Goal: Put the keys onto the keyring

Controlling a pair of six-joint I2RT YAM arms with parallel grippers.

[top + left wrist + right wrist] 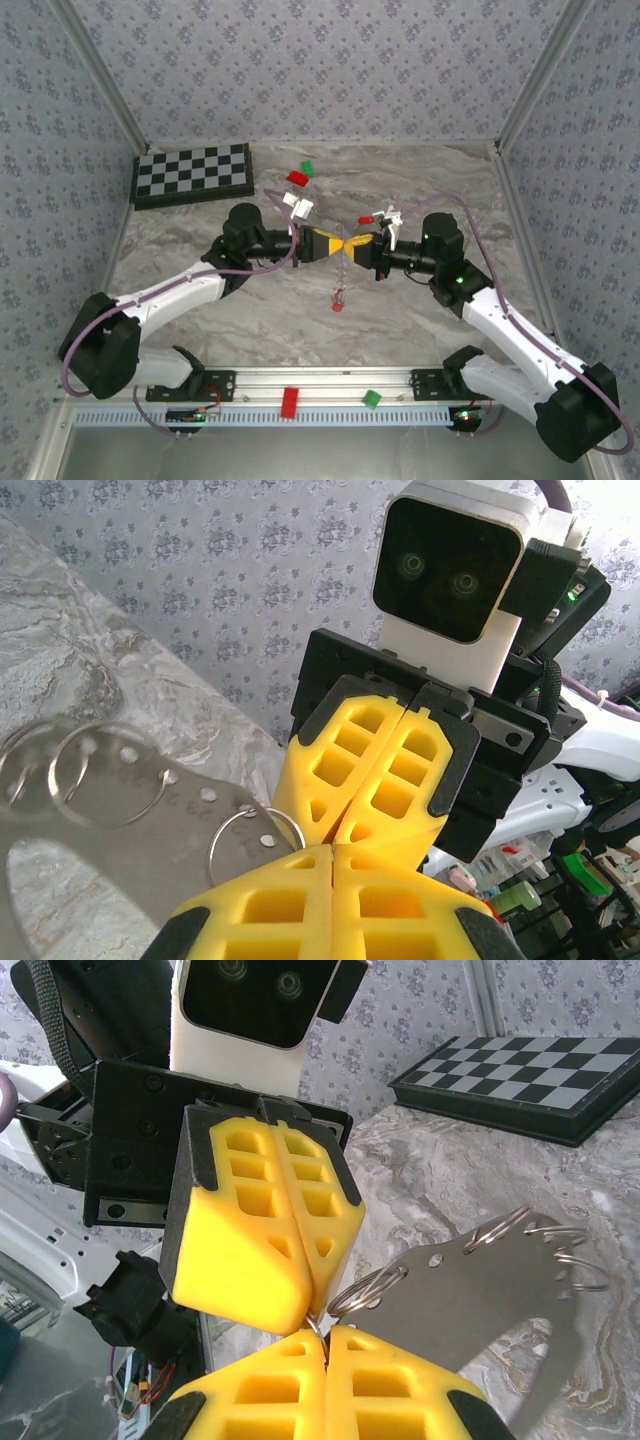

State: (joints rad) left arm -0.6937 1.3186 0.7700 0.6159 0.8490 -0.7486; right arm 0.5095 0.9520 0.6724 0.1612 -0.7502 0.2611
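My left gripper point(339, 244) and right gripper point(353, 244) meet tip to tip above the middle of the table. In the right wrist view the right gripper point(325, 1336) is shut on a thin silver split ring point(366, 1289) of the keyring point(480, 1300), a flat grey piece with holes and several rings. The left gripper point(333, 850) is shut too, pinching the same ring point(232, 832) from the other side. Below the fingertips the keyring's chain hangs with a small red key point(338, 306) at its end. Another red key point(368, 218) lies behind the right gripper.
A chessboard point(192, 175) lies at the back left. A red block point(297, 178) and a green block point(308, 167) sit behind the grippers. On the front rail rest another red block point(290, 400) and green block point(371, 398).
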